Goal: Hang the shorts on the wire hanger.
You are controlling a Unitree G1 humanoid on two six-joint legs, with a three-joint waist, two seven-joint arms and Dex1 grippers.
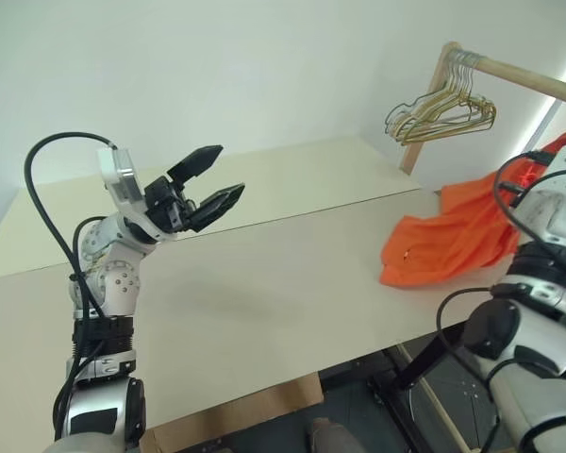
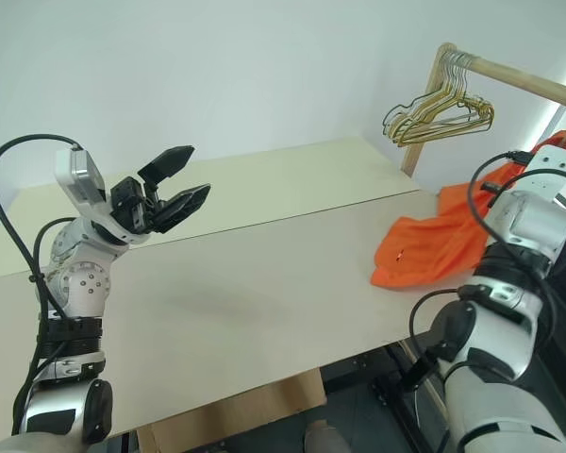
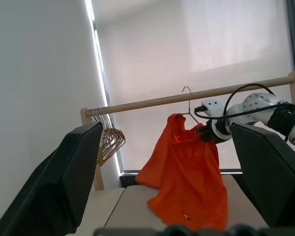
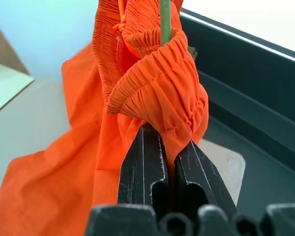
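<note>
I see the right gripper (image 4: 160, 142) clenched on the gathered waistband of the shorts (image 1: 453, 236), holding them up at the wooden rail (image 3: 196, 96), where the wire hanger (image 3: 189, 101) hooks on; the lower fabric trails onto the table (image 1: 264, 293). Left gripper (image 1: 208, 184) released, jaws wide, raised over the table, well apart from the shorts. Gold hangers (image 1: 443, 113) bunched at the rail end

shorts (image 1: 453, 238) on table's (image 1: 264, 293) right end, hangers (image 1: 443, 111) on rail (image 1: 519, 75) behind
</note>
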